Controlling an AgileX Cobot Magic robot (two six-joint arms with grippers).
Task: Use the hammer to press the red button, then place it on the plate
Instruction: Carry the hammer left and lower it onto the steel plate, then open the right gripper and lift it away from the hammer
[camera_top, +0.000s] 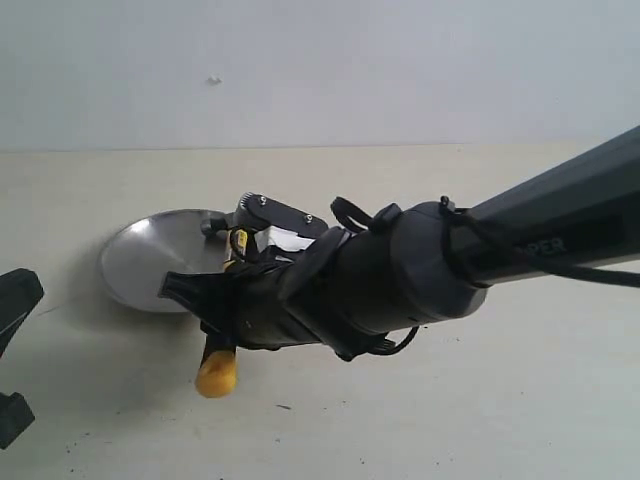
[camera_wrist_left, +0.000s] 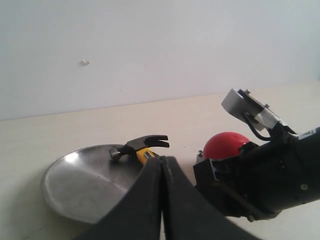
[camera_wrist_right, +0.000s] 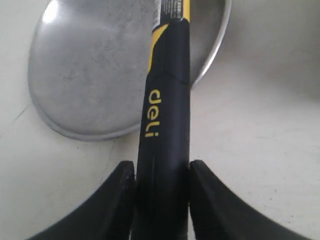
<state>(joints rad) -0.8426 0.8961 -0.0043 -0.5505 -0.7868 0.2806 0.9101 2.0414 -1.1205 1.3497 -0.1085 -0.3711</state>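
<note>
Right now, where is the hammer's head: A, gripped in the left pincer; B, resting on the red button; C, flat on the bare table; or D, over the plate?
D: the left wrist view shows the hammer with its head over the far part of the plate, apart from the red button, the right pincer clamped on its handle.

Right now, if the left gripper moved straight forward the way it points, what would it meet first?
Probably the hammer, held by the right gripper over the plate; depth is unclear, so the plate's rim might come first.
</note>
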